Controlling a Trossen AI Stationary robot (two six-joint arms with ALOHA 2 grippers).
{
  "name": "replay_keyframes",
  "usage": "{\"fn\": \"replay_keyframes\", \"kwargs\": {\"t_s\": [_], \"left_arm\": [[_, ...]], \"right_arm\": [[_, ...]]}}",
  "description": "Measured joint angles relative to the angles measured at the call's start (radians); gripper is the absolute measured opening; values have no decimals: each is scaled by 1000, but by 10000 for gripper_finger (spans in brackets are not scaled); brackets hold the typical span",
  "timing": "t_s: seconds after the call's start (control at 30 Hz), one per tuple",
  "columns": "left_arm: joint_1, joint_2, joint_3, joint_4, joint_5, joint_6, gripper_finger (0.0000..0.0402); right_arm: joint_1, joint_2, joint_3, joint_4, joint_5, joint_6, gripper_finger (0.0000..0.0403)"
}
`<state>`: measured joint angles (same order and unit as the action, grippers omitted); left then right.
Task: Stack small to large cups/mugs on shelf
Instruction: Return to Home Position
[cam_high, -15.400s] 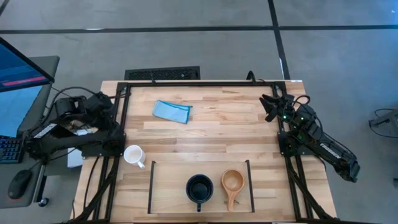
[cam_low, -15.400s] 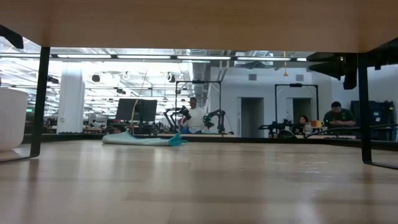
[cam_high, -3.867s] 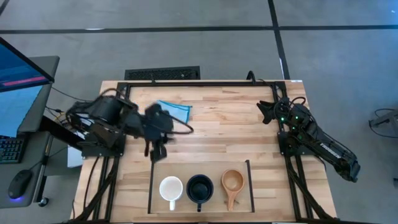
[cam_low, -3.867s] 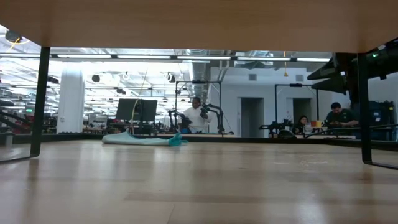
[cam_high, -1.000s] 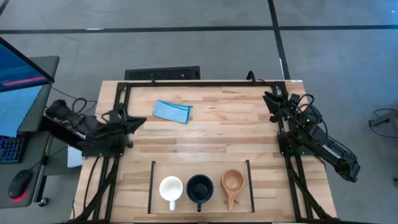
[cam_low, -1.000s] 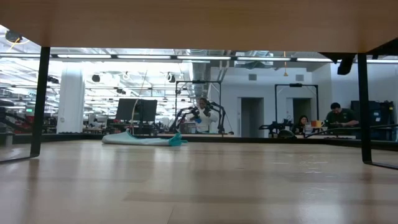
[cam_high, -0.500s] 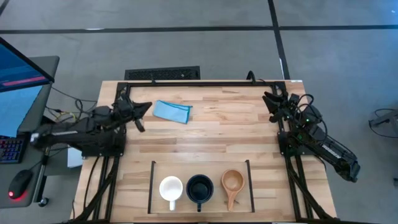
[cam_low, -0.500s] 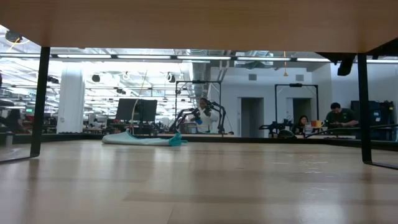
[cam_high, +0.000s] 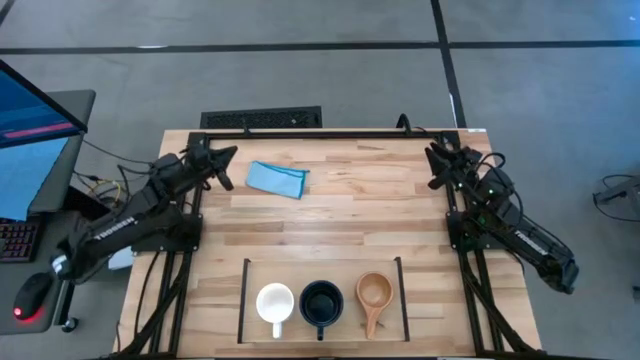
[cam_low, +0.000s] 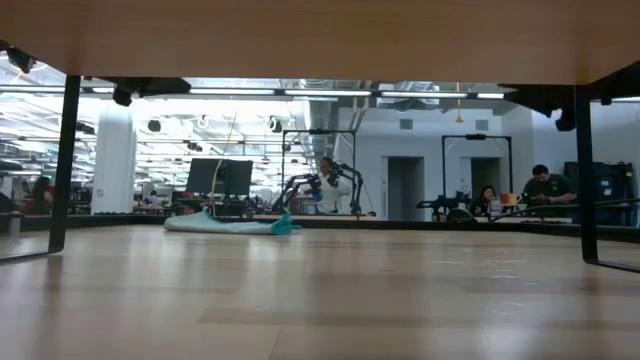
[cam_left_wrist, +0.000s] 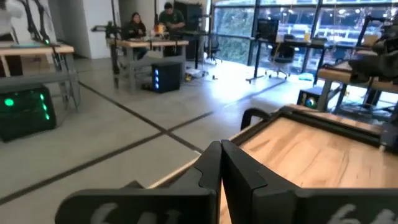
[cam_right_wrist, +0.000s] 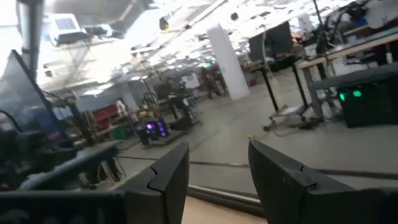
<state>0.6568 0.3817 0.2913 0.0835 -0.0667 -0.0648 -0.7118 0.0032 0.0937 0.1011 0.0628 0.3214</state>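
Three cups stand upright in a row on the shelf (cam_high: 244, 300) at the table's near edge. From left to right they are a white mug (cam_high: 275, 303), a dark mug (cam_high: 320, 303) and a tan wooden cup (cam_high: 373, 292). My left gripper (cam_high: 227, 157) hovers shut near the table's far left corner, its fingertips together in the left wrist view (cam_left_wrist: 221, 163). Near the far right corner my right gripper (cam_high: 437, 160) stands open, with nothing between its fingers (cam_right_wrist: 217, 168). Neither gripper is near the cups.
A folded light-blue cloth (cam_high: 277, 178) lies at the far left of the table, just right of my left gripper, and shows in the low view (cam_low: 230, 224). A black frame (cam_high: 320, 133) runs around the tabletop. People sit in the room beyond the table.
My left gripper, now shut, has swung from the table's left edge toward its far edge, ending beside the blue cloth, and the arm has stretched out. The white mug has moved from the table onto the shelf; the other cups and my right arm have kept still.
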Motion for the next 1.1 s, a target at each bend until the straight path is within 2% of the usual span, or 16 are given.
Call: {"fn": "replay_keyframes", "kwargs": {"t_s": [0.1,0.27,0.4,0.67,0.83,1.0,1.1], "left_arm": [[67,0,0,-6,62,-2,0],[155,-20,0,-22,62,-5,0],[200,-83,0,-48,74,-8,0],[219,-253,0,-246,89,-12,0],[219,-343,-1,-296,66,-10,0],[217,-377,-95,-226,60,-59,0],[213,-376,-174,-107,71,-84,0]], "right_arm": [[-23,0,0,-33,-6,-1,186],[-58,0,0,-42,-21,-9,186],[-75,0,0,-42,-50,-16,186],[-83,0,0,-9,-66,-22,186],[-82,0,0,0,-106,-29,186],[-81,0,0,0,-159,-20,186],[-77,0,0,-3,-191,-16,186]]}}
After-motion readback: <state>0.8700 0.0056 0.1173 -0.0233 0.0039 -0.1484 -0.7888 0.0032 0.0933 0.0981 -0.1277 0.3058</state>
